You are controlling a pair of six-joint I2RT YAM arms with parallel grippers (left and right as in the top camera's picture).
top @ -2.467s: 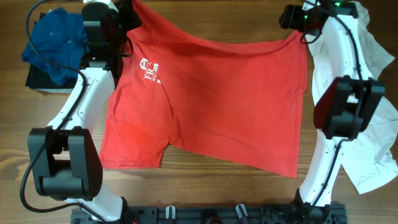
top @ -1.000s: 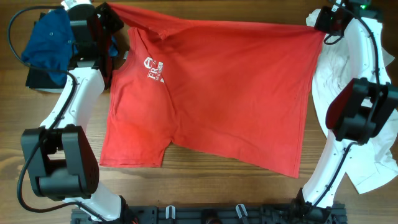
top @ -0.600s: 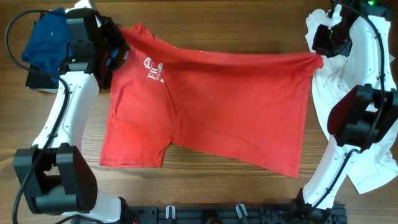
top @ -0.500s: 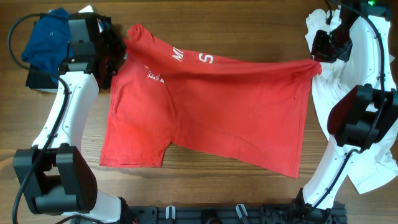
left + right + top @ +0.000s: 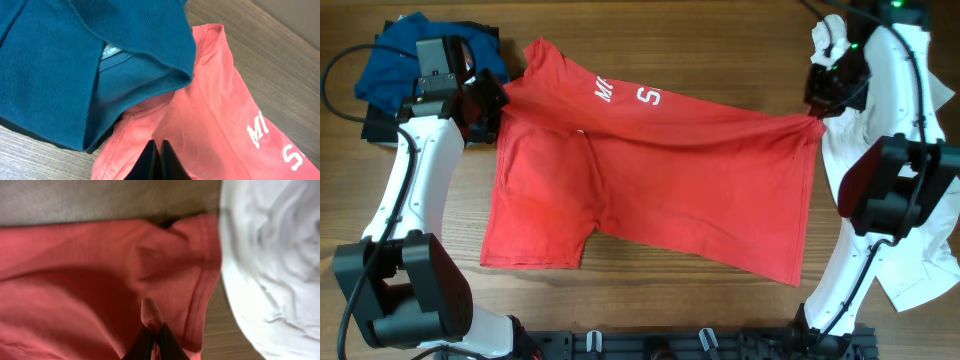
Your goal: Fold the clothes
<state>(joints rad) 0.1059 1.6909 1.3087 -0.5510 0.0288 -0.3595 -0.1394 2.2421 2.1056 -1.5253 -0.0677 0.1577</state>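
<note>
- The red shirt [image 5: 650, 190] is spread across the middle of the bench [image 5: 720, 40]. Most of it lies flat, with one long edge toward the near side.
- Its far edge is turned over onto itself in a long band running from the left arm across to the right one. White lettering [image 5: 625, 93] shows on that band, only partly readable.
- Left end effector [image 5: 156, 159]: tips pressed together, pinching red fabric at the shirt's far left corner. In the wrist view the two dark tips sit tight against each other with the cloth caught between them.
- Right end effector [image 5: 154, 342]: same deal, clamped on a little ridge of red cloth just in from the hemmed corner at the far right.
- The blue garment [image 5: 400, 50] is bunched up at the far left of the bench. In the left wrist view its edge sits right against the red shirt, just beside the pinch.
- The white garment [image 5: 920, 240] is heaped along the right side, partly under the right arm. Its edge is right by the red corner, touching or nearly, can't tell which.
- A flap of the shirt juts out at the near left, flat on the wood. Looks like a sleeve.
</note>
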